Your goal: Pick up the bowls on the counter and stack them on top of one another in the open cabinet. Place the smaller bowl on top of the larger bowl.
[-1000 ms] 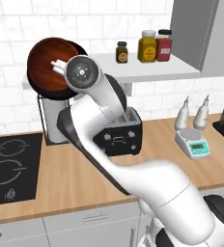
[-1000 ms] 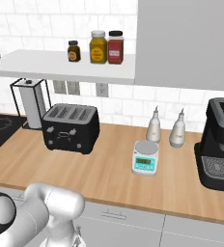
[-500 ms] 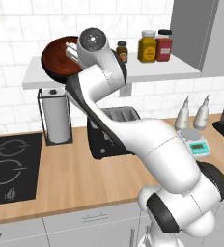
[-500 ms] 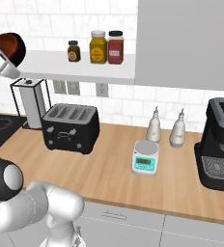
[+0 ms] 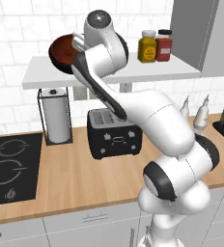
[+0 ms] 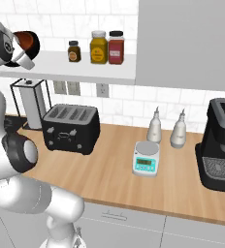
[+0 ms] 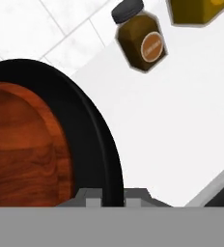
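1. Claw. The two-finger gripper [image 7: 112,195] is pressed together on the rim of the larger, black bowl, with the smaller reddish-brown bowl nested inside it. One dark finger tip sits on each side of the bowl wall, so this is an edge pinch, not a cradle.

2. Load. From the hand view I read a wood-grained, red-brown inner face ringed by a broad dark rim. From the base views the bowl is carried high and tilted, its opening turned sideways rather than up. It is at the left end of the long flat white wall shelf [image 7: 181,120], at shelf level, and I judge it is not resting on the shelf.

3. Step in hand: set-down. I would proceed as follows.
- Roll the wrist until the rim is level. A tilted bowl released from an edge pinch will rock or slide.
- Confirm the position of the smaller bowl inside the wide black bowl before descending.
- Lower slowly. Part the fingers only once the bowl sits centred and supported.

4. Clearances beyond the bowl. A small brown glass jar with a dark lid [image 7: 140,38] stands further along the shelf, with a yellow jar [image 7: 196,9] beside it. Both are well apart from the bowl. Behind them is the white tiled wall [image 7: 36,29].
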